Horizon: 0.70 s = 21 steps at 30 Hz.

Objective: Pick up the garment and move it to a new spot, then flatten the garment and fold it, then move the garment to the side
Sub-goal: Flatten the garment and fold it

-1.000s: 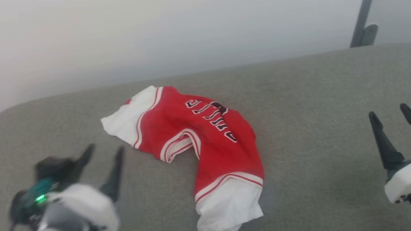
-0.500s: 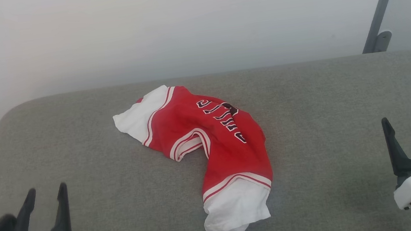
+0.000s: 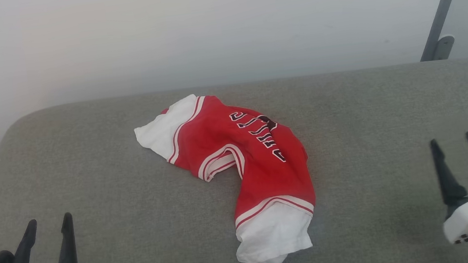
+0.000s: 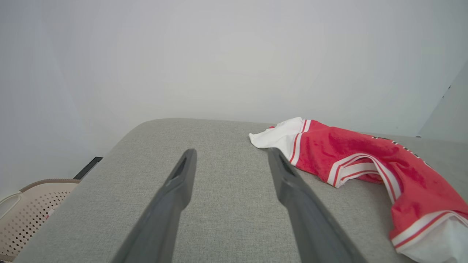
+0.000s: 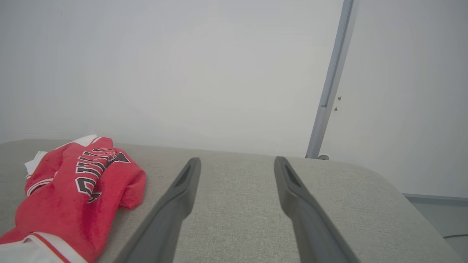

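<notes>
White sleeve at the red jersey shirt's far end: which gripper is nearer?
Left. The left gripper sits to the near left of the white sleeve; the right gripper is across the whole red jersey shirt.

**Head view and both wrist views.** Illumination is soft, diffuse and even, bright without glare; its source cannot be told. The wall renders as a pale grey gradient, faintly warmer toward the left of the head view. The garment casts only a thin, soft-edged shadow on the grey cushion along its right-hand edge. Its red is strongly saturated, and its white sleeves verge on overexposure, with little fold detail. The head view is slightly soft, with slight motion blur on the right gripper. In the wrist views the left gripper and right gripper look slightly soft near the lens, and wide-angle perspective enlarges them toward the bottom edge.
</notes>
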Tool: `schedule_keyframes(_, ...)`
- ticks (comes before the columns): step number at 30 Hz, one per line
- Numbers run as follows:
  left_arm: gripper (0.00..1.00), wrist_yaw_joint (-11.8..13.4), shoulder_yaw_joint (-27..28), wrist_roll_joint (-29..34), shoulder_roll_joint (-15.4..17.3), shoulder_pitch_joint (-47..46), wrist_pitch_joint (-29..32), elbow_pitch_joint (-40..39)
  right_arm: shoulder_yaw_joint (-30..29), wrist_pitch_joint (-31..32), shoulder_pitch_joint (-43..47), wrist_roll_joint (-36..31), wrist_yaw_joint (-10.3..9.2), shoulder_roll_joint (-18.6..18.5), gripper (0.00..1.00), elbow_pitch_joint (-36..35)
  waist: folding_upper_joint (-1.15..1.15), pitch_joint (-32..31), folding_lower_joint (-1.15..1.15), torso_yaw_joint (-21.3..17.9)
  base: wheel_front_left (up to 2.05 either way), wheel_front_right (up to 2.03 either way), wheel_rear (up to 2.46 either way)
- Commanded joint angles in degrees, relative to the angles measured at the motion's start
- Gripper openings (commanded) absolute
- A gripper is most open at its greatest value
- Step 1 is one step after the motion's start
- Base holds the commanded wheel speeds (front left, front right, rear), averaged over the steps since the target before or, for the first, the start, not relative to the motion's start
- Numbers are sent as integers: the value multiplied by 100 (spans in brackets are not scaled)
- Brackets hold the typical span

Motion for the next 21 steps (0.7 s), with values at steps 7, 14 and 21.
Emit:
schedule_keyframes(7, 100, -67, -99, 16, 10, -170, 72, -43, 766, 345, 89, 269, 0, -88, 100, -59, 0, 84, 0, 293, 0, 0, 0)
schedule_keyframes(14, 100, -116, -234, 53, -64, -360, 105, -71, 2234, 1196, -121, 908, -1, -599, 100, -237, 0, 349, 0, 645, 0, 0, 0)
schedule_keyframes(21, 100, -204, -415, 103, -231, -670, 47, 43, 3241, 2438, -439, 1642, 0, -1253, 100, -451, 0, 733, 0, 987, 0, 0, 0)
